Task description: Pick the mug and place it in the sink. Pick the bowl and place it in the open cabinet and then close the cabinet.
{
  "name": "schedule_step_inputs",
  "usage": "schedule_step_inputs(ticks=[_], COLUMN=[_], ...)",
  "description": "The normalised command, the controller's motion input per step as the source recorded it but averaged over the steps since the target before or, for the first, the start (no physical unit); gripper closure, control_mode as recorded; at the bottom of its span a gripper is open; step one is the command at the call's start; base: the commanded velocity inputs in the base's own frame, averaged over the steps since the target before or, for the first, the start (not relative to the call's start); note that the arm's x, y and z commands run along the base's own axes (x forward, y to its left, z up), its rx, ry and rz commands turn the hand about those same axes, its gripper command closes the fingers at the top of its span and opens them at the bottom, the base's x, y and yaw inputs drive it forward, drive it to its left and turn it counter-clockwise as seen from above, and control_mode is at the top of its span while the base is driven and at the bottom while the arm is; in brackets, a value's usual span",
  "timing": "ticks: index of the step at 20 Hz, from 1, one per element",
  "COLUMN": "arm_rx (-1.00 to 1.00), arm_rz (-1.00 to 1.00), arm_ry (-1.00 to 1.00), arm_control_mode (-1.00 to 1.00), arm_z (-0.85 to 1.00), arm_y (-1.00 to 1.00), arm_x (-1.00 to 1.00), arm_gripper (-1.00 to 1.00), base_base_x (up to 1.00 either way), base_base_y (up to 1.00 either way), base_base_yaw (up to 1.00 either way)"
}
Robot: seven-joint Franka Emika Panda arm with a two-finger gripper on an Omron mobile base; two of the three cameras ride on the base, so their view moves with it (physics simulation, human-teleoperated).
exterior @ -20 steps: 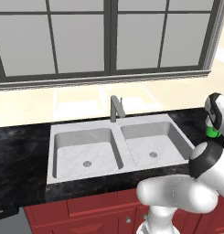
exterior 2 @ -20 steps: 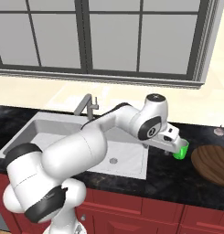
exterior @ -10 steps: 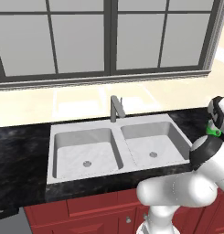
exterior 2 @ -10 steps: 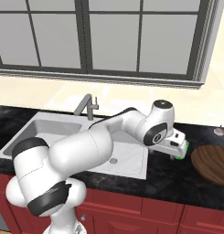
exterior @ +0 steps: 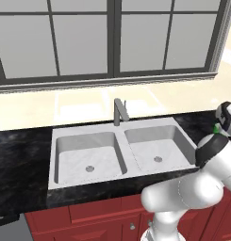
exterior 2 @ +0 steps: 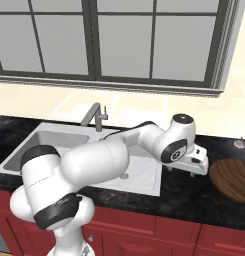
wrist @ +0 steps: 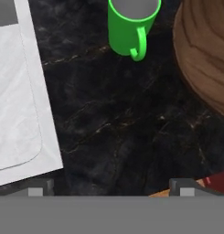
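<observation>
In the right base view the gripper (exterior 2: 196,167) now sits lower and further right than a second ago, at right of centre of the frame, close over the black counter (exterior 2: 194,192) beside the bowl (exterior 2: 234,178). The hand now covers the mug (wrist: 131,27), whose green showed under it before. In the left base view the wrist edges slightly rightward.

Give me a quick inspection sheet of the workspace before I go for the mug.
Surface: black marbled stone counter.
Job's things: small bright green mug upright on the counter, handle facing the hand camera; wide dark brown wooden bowl beside it, apart; light grey double-basin sink, both basins bare.
Clutter: small pale object behind the bowl, too small to identify.
Grippers: gripper open over the counter, short of the mug, holding nothing.
Cables: nothing seen.
Surroundings: squared grey faucet, large window, red drawer fronts.
</observation>
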Motion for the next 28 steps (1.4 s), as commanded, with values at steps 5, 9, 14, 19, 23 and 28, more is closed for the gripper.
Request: schedule_step_inputs(ticks=[5, 9, 14, 19, 23, 28], arm_rx=[0.0, 0.0, 0.01, 0.04, 0.05, 0.04], arm_rz=[0.09, 0.11, 0.08, 0.07, 0.02, 0.0], arm_ry=[0.02, 0.0, 0.0, 0.0, 0.0, 0.01], arm_control_mode=[-1.0, -1.0, -1.0, -1.0, -1.0, -1.0], arm_z=[-0.08, -0.06, -0.12, -0.15, -0.19, -0.12], arm_y=[-0.15, -0.14, -0.08, -0.11, -0.09, -0.11], arm_x=[0.21, 0.2, 0.23, 0.18, 0.26, 0.31], arm_gripper=[-1.0, -1.0, -1.0, -1.0, -1.0, -1.0], base_base_x=[0.0, 0.0, 0.0, 0.0, 0.0, 0.0], base_base_y=[0.0, 0.0, 0.0, 0.0, 0.0, 0.0], base_base_yaw=[0.0, 0.0, 0.0, 0.0, 0.0, 0.0])
